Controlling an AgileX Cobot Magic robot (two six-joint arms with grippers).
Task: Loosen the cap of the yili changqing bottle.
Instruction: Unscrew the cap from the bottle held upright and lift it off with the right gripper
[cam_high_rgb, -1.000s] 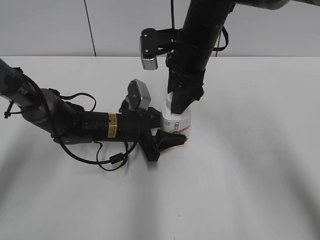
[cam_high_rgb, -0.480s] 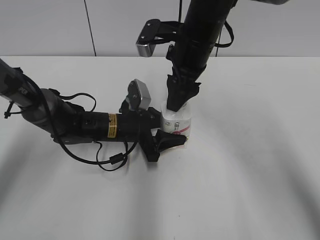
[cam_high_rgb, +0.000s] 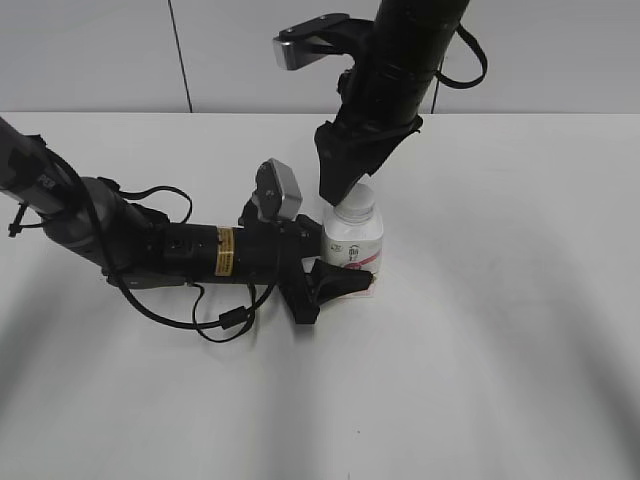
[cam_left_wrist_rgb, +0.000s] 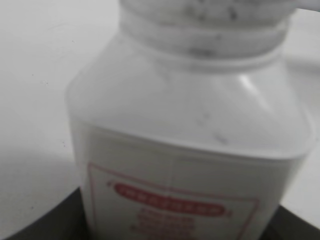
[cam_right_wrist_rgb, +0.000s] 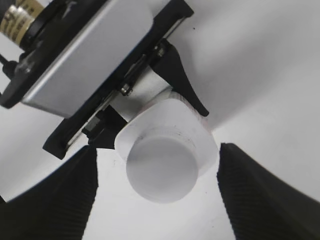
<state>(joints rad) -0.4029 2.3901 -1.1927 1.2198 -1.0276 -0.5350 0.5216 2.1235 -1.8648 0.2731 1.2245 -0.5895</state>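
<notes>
The yili changqing bottle (cam_high_rgb: 355, 242), white with a pink-red label, stands upright on the white table. Its white cap (cam_high_rgb: 357, 207) is on the neck. My left gripper (cam_high_rgb: 345, 258) reaches in from the left, lying low, and is shut on the bottle's body. In the left wrist view the bottle (cam_left_wrist_rgb: 190, 150) fills the frame, with dark fingers (cam_left_wrist_rgb: 35, 225) at the lower corners. My right gripper (cam_high_rgb: 348, 188) hangs open just above the cap, apart from it. In the right wrist view the cap (cam_right_wrist_rgb: 160, 170) sits between the spread black fingers (cam_right_wrist_rgb: 60, 195), touching neither.
The left arm (cam_high_rgb: 150, 245) and its looped cable (cam_high_rgb: 225, 322) lie across the left of the white table (cam_high_rgb: 500, 330). A silver wrist camera (cam_high_rgb: 280, 190) stands just left of the bottle. A grey wall (cam_high_rgb: 100, 50) is behind.
My right gripper has opened, let go of the cap and risen straight up off the bottle. The left gripper and the bottle have not moved.
</notes>
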